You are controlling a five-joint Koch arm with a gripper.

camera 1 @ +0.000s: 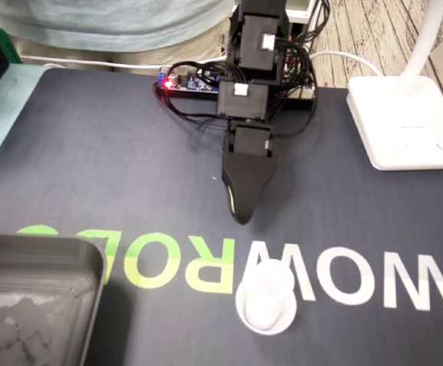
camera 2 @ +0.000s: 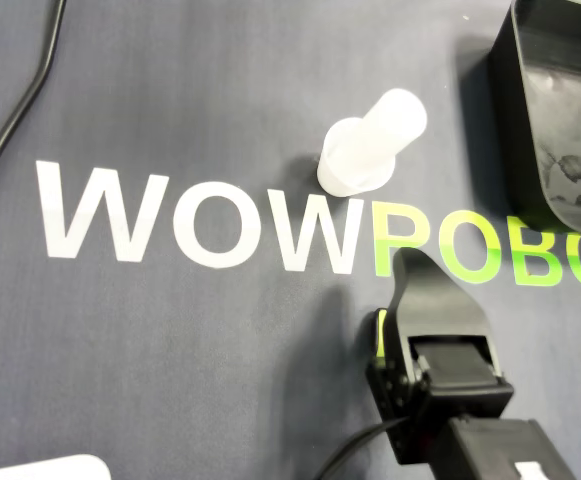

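The white bottle [camera 1: 265, 297] [camera 2: 370, 145] stood upright on the dark surface [camera 1: 91, 152] [camera 2: 170, 330], at the edge of the printed lettering. It was a little way ahead of the tool's tip, clear of it and untouched.

The tool [camera 1: 240, 213] [camera 2: 405, 265] pointed down toward the surface. Its black jaws were partly open, with a thin green strip along one edge, and it held nothing.

Off to one side of the tool, left in the fixed view and right in the overhead view, sat a black tray [camera 1: 46, 245] [camera 2: 515, 90], farther out than the bottle. On the opposite side, back toward the arm's base, rested a white lamp base [camera 1: 404, 122]. Behind the tool, at the foot of the arm, a small board [camera 1: 187, 82] with a red light lay among black cables.
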